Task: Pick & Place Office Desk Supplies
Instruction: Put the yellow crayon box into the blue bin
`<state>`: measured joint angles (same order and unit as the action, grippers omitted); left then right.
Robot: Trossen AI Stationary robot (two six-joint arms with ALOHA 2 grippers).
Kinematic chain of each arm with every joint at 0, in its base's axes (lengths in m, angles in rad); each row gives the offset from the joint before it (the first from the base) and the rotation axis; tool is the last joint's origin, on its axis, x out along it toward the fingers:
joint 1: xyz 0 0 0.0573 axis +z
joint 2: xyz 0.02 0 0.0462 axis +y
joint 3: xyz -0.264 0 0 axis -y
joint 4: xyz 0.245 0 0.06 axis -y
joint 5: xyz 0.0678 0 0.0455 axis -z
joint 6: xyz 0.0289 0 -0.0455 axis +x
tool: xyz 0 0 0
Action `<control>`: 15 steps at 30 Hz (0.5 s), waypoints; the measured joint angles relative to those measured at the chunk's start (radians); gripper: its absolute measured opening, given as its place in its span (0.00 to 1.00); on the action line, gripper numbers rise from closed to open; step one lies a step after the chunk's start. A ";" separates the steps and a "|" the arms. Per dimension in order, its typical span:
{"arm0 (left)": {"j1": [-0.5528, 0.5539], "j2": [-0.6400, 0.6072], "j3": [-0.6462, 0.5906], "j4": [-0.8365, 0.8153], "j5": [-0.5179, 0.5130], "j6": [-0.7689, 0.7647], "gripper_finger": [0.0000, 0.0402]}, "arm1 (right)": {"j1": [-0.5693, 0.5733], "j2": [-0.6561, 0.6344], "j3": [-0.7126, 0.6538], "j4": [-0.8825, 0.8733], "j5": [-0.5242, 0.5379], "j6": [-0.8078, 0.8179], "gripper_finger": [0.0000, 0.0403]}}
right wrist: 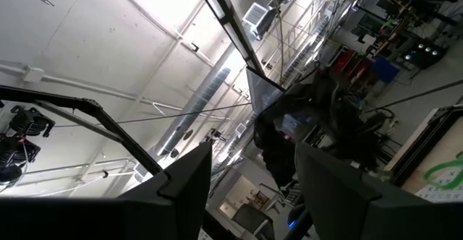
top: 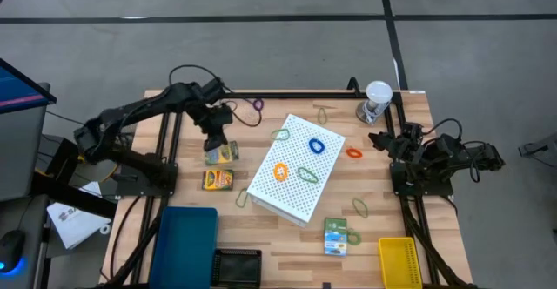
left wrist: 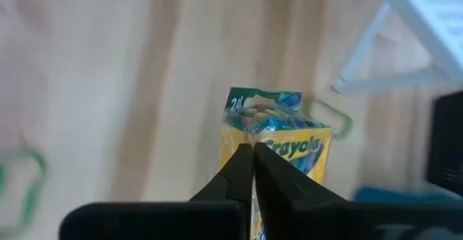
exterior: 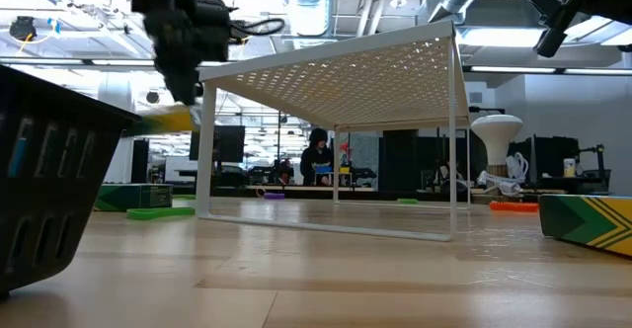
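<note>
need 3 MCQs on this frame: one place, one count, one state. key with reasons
1. Where is the green card box?
A on the white perforated box
B on the table near the yellow bin
C in the blue bin

2. How many crayon boxes show from above?
A one
B two
C four

3. The right gripper is:
A open, holding nothing
B shut on a rubber band
C shut on the cup

Key: B, it lies on bare wood next to the bin. B, one is at the left gripper and one lies just beside it. A, its fingers stand apart with nothing between them.
</note>
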<state>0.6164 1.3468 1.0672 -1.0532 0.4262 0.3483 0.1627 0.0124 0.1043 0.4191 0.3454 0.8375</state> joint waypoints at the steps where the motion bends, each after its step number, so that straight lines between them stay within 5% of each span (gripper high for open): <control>1: -0.013 -0.019 0.000 -0.028 0.001 -0.015 0.00 | 0.000 0.000 0.000 0.000 0.000 -0.001 0.49; 8: -0.147 -0.167 0.000 -0.167 0.056 -0.190 0.00 | 0.000 0.000 0.000 0.000 0.001 -0.026 0.49; 15: -0.397 -0.278 0.001 -0.239 0.071 -0.461 0.00 | 0.000 0.000 0.000 0.000 0.003 -0.037 0.49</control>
<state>0.2194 1.0688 1.0679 -1.2917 0.4973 -0.1127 0.1623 0.0124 0.1043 0.4191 0.3485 0.8005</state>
